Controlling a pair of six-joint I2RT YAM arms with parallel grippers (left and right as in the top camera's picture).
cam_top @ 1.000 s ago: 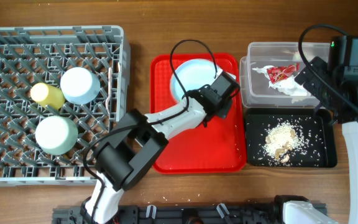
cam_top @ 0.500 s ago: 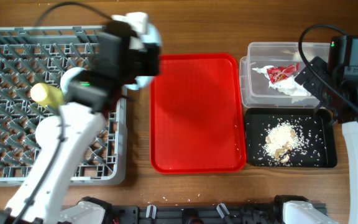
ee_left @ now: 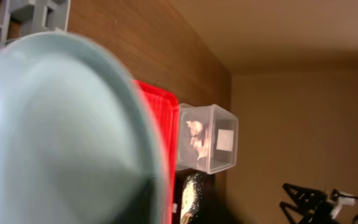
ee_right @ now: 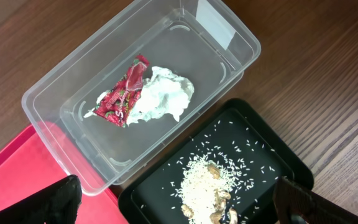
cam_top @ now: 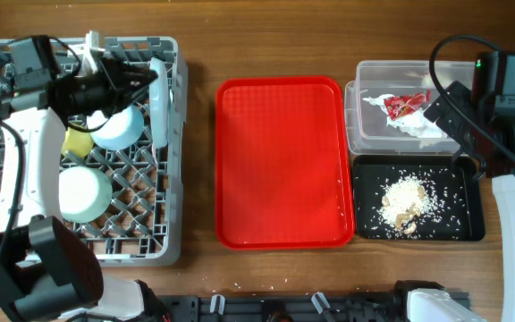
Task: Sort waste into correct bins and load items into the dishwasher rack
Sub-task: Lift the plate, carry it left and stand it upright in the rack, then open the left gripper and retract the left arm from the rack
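- Two robot arms work at a wooden table (cam_top: 202,36), the left over the grey dishwasher rack (cam_top: 141,215), the right above the bins.
- The light-blue plate (cam_top: 159,112) stands on edge among the pegs along the rack's right side. The left gripper (cam_top: 139,80) sits at one end of its rim, but whether it clamps the plate cannot be told.
- The plate fills much of the left half of the left wrist view.
- The yellow cup (cam_top: 77,143) and the pale green bowl (cam_top: 83,192) sit in the rack, left of the plate.
- The right gripper (ee_right: 182,200) hangs with its fingers spread wide, holding nothing.
- The crumpled white napkin (ee_right: 163,96) and the red wrapper (ee_right: 123,93) lie touching in the clear tub (ee_right: 61,124). The rice crumbs (ee_right: 201,183) are heaped in the black tray (ee_right: 278,155) just beside it.
- The red tray (cam_top: 280,161) lies between the rack and the bins.
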